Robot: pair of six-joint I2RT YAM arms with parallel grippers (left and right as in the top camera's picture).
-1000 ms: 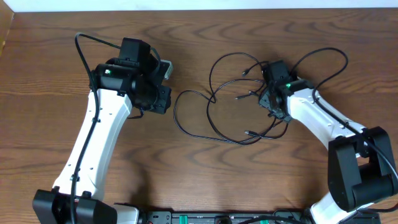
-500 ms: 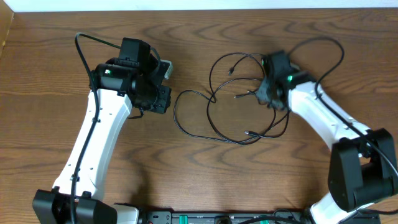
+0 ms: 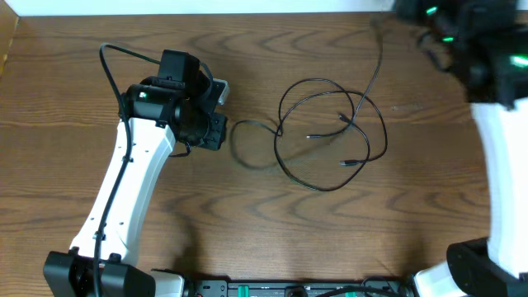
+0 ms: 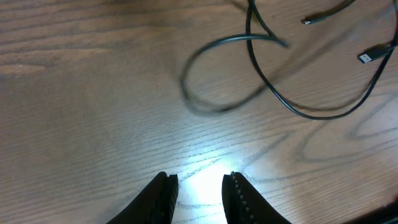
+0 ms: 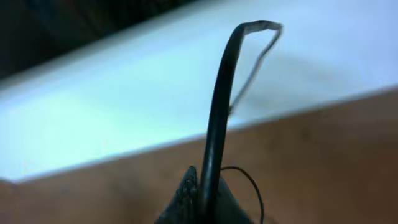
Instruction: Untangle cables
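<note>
thin looped cables (image 3: 323, 189) on woodgrain table (image 3: 247, 223)

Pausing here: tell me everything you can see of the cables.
The cables are thin black cords in overlapping loops on the wooden table. Three small plug ends lie free inside the loops. One strand rises toward the far right, pinched in the right gripper. The leftmost loop is blurred. Nothing else touches them.

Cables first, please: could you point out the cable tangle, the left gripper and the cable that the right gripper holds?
cable tangle (image 3: 280, 129), overhead view, where the loops cross.
left gripper (image 4: 199, 186), left wrist view, midway between its fingertips.
held cable (image 5: 214, 112), right wrist view, middle of the rising strand.
</note>
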